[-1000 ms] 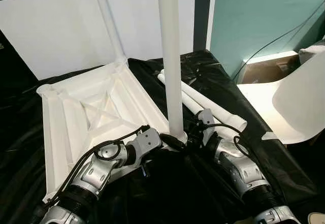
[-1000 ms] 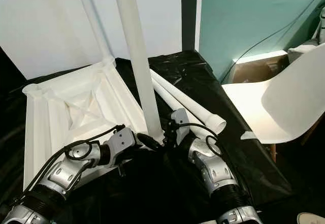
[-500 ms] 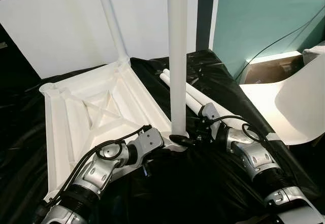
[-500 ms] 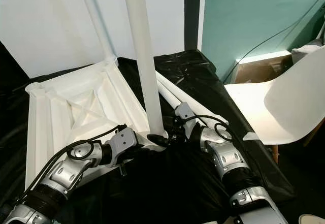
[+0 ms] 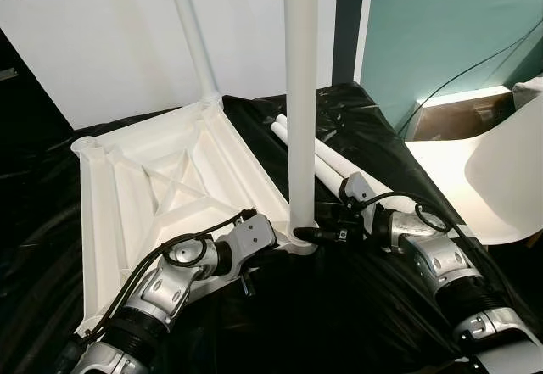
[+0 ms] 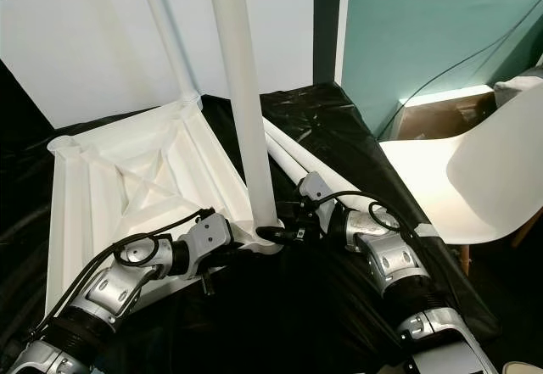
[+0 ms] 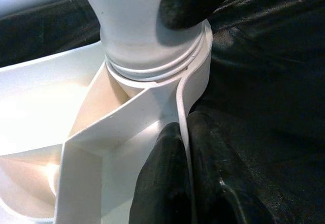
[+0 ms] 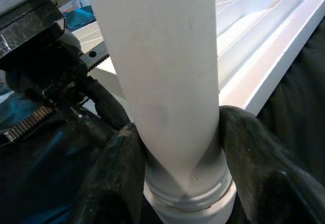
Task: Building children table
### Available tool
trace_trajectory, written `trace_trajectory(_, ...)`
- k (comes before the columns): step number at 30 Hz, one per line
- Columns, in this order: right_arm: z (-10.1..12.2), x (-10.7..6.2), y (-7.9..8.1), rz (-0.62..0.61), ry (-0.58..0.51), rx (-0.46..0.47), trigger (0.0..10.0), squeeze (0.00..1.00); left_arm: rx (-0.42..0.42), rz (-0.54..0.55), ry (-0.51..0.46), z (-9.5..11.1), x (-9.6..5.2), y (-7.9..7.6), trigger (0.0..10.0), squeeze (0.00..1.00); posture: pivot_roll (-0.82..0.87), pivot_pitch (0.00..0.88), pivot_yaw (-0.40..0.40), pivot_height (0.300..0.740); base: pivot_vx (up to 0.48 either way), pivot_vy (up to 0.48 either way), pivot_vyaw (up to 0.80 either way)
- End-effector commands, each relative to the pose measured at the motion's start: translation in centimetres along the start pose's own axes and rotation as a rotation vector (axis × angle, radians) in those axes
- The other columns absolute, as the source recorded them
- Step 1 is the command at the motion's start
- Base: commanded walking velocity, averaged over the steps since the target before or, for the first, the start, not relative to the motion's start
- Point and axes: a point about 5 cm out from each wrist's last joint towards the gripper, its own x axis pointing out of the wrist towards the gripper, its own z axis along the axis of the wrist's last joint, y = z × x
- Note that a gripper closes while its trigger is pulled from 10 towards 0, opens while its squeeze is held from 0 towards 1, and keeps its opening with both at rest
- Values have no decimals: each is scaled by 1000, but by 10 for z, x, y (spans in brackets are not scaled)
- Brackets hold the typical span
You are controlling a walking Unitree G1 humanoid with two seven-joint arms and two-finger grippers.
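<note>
Threads at leg (image 7: 137, 26) base, right pincer (image 8: 177, 178) clamping it.

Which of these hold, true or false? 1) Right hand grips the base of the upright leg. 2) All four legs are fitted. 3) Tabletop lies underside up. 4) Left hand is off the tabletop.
1) True: the right hand is closed around the upright leg at its base.
2) False: two spare legs lie on the black sheet.
3) True: the tabletop shows its ribs.
4) False: the left hand holds its corner.
</note>
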Motion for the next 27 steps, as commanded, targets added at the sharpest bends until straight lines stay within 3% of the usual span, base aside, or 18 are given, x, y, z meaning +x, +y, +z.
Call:
trace_trajectory(1,3,11,8,-25,-37,18,0,0,-165,-154,136,-48,12,-38,10000,0,118,0,9,740,0,0,0)
trace_trajectory(2,6,19,18,-142,-117,68,0,0,-167,-155,135,-48,11,-38,10000,0,113,0,12,740,0,0,0)
trace_trajectory(3,6,19,18,-142,-117,68,0,0,-167,-155,135,-48,11,-38,10000,0,113,0,12,740,0,0,0)
trace_trajectory(4,6,23,25,-226,-159,135,0,0,-167,-159,135,-48,12,-39,10000,0,109,0,15,740,0,0,0)
trace_trajectory(15,2,24,21,-302,-187,194,0,0,-160,-164,134,-46,14,-38,10000,0,109,0,13,740,0,0,0)
trace_trajectory(16,1,23,20,-302,-176,190,8980,0,-162,-162,135,-47,13,-38,10000,0,110,0,13,740,0,0,0)
trace_trajectory(19,0,23,19,-298,-167,186,8980,0,-164,-161,137,-48,12,-39,10000,0,110,0,13,740,0,0,0)
trace_trajectory(20,1,23,21,-277,-160,172,10000,1000,-165,-161,138,-48,12,-39,10000,0,107,0,18,740,0,0,0)
trace_trajectory(24,3,22,19,-232,-141,123,10000,1000,-164,-159,139,-48,11,-38,10000,0,106,0,20,740,0,0,0)
trace_trajectory(25,6,21,16,-195,-122,73,10000,0,-161,-158,139,-48,11,-36,10000,0,107,0,20,740,0,0,0)
trace_trajectory(27,7,21,13,-172,-108,40,10000,0,-159,-157,139,-47,11,-35,10000,0,108,0,22,740,0,0,0)
